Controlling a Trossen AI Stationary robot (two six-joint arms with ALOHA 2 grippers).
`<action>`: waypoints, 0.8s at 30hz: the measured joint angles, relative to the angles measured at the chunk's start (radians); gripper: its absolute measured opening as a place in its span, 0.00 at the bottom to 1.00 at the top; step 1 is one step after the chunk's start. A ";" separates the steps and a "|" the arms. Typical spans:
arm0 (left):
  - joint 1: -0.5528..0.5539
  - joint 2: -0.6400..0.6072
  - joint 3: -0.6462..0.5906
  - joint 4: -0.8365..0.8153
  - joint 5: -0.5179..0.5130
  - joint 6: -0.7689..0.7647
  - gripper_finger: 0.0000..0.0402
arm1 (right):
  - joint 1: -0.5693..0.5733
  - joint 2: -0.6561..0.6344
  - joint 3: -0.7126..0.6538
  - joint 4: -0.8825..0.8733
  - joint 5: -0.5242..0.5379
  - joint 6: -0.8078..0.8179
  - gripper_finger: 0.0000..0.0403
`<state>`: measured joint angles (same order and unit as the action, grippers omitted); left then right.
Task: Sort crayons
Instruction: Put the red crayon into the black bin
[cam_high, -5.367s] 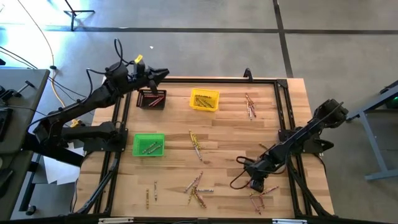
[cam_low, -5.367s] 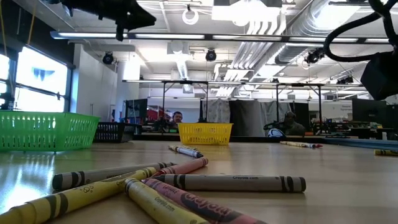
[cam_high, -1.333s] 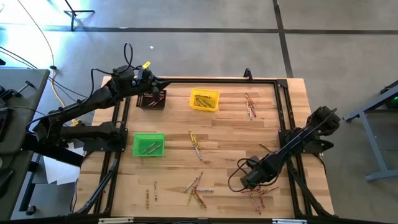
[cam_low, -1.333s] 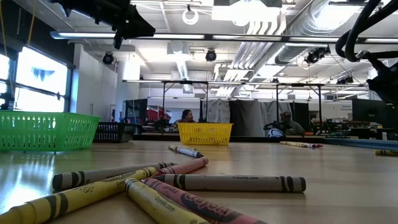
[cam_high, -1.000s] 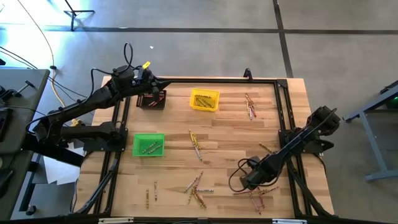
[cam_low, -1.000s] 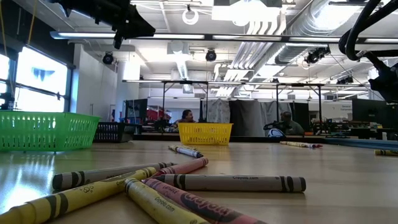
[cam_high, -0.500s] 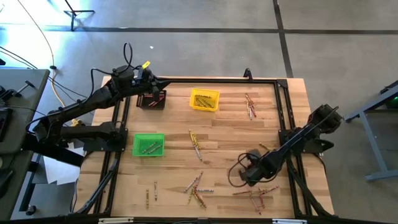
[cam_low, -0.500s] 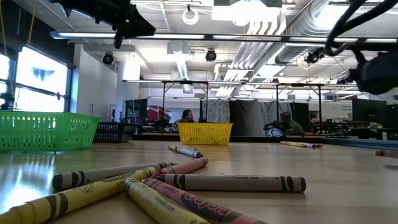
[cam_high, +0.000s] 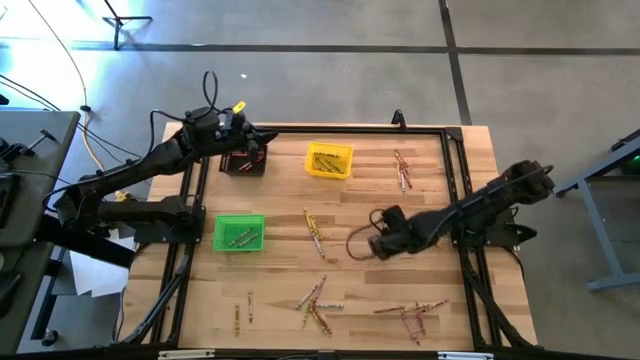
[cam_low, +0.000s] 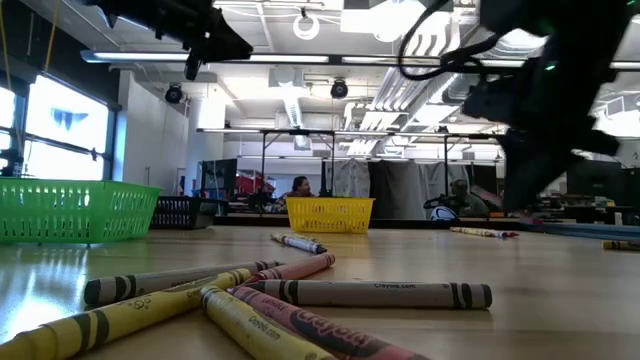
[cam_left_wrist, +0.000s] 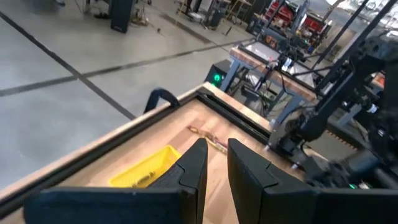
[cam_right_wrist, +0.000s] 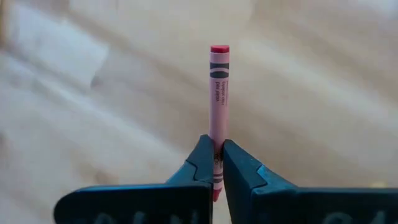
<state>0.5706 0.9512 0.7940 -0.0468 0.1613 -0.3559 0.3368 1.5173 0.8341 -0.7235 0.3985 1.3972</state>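
Mid-carry: my right gripper (cam_right_wrist: 217, 163) has its fingers pinched on a red crayon (cam_right_wrist: 217, 106), up off the surface, well right of the black bin (cam_high: 243, 160). Next I'd swing over there and drop it. Left gripper (cam_left_wrist: 213, 163) hovers above that bin, fingers barely apart.

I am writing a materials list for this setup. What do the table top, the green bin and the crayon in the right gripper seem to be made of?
Table top: pale wood planks, visible grain and seams, slight sheen.
Green bin: probably plastic, with lattice walls.
Red crayon: likely wax in a matte paper wrapper with printed text, gripped by the right gripper.
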 joint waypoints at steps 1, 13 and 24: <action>-0.011 0.007 0.000 0.000 -0.010 -0.001 0.12 | -0.032 0.000 0.000 0.011 0.021 -0.042 0.00; -0.107 0.130 0.000 0.000 -0.039 0.002 0.12 | -0.408 0.000 0.001 0.831 0.020 -0.669 0.00; -0.171 0.316 0.000 0.319 0.063 0.018 0.12 | -0.528 -0.001 0.003 1.241 -0.211 -0.822 0.00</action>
<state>0.3994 1.2670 0.7937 0.2719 0.2247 -0.3376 -0.1916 1.5162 0.8368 0.5175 0.1873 0.5752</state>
